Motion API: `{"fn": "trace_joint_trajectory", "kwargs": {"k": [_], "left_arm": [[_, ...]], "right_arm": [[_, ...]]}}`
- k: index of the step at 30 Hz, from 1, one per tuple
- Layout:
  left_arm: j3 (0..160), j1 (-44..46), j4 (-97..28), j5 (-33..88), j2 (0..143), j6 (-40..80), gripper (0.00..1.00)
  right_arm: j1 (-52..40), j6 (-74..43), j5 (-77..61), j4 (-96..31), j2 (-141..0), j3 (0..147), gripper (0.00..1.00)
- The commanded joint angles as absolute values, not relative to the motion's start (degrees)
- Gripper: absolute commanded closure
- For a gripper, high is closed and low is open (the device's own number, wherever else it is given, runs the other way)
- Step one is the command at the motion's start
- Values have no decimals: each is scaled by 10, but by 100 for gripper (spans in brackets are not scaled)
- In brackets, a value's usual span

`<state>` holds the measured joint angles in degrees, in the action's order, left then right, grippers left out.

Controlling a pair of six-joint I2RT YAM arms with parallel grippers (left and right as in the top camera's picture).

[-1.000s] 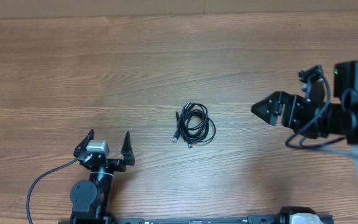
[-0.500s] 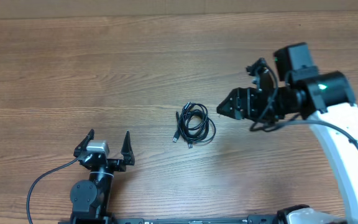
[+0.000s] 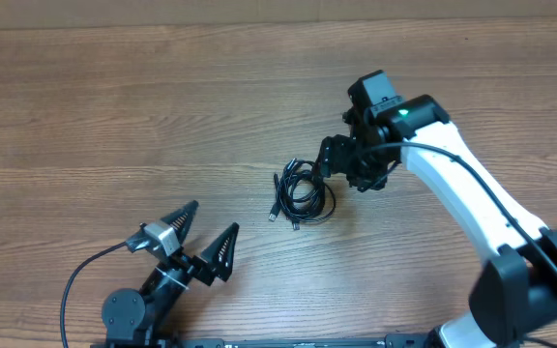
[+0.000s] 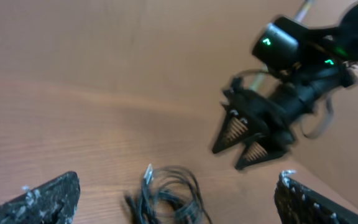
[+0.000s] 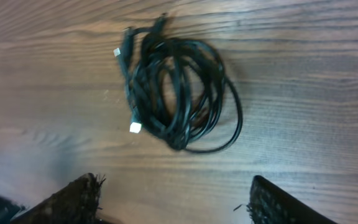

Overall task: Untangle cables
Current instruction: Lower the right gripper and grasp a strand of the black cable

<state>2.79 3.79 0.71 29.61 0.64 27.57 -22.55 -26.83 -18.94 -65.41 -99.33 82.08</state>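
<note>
The cables point(image 3: 303, 191) lay in one small bundle of overlapping loops on the wooden table point(image 3: 114, 97), near its middle, with nothing lifting them. In the right wrist view the bundle point(image 5: 176, 93) was flat on the wood, several strands coiled together and one thinner loop bulging out to one side. Two pale-tipped plugs point(image 5: 135, 127) showed at the edge of the coil, and another plug end stuck out at the top.

The right gripper point(image 3: 329, 162) hung just beside the upper right edge of the bundle, pointing down toward it. Its fingers point(image 5: 73, 199) stood well apart with nothing between them; the cables lay ahead of the tips, not inside the gap. From the left wrist view the same gripper point(image 4: 227, 159) appeared above the table and clear of the cables point(image 4: 166, 199) — both toothed pads bare, though that picture was blurred.

The left gripper point(image 3: 214, 217) sat lower left of the bundle, well apart from it and angled toward it. Its fingers point(image 4: 42, 199) were spread as wide as they went — empty, touching nothing.
</note>
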Motion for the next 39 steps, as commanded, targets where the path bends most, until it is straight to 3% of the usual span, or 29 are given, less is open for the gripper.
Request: {"fn": "trace_joint_trajectory", "kwargs": {"k": [1, 6, 10, 20, 32, 39], "left_arm": [[103, 41, -74, 343, 14, 269, 0], [176, 41, -246, 343, 70, 227, 0], [181, 41, -272, 357, 117, 228, 0], [181, 41, -272, 356, 129, 229, 0], [181, 41, -272, 356, 129, 229, 0], [181, 41, -272, 356, 129, 229, 0]], "right_arm": [[-226, -288, -172, -639, -1030, 817, 28], [-226, -288, -176, -608, -1058, 817, 47], [-226, -287, -173, -564, -1065, 817, 59], [-238, -288, -166, -501, -1065, 771, 60], [-240, -288, -165, -495, -1066, 762, 82], [-241, -302, -165, -495, -1065, 762, 84]]}}
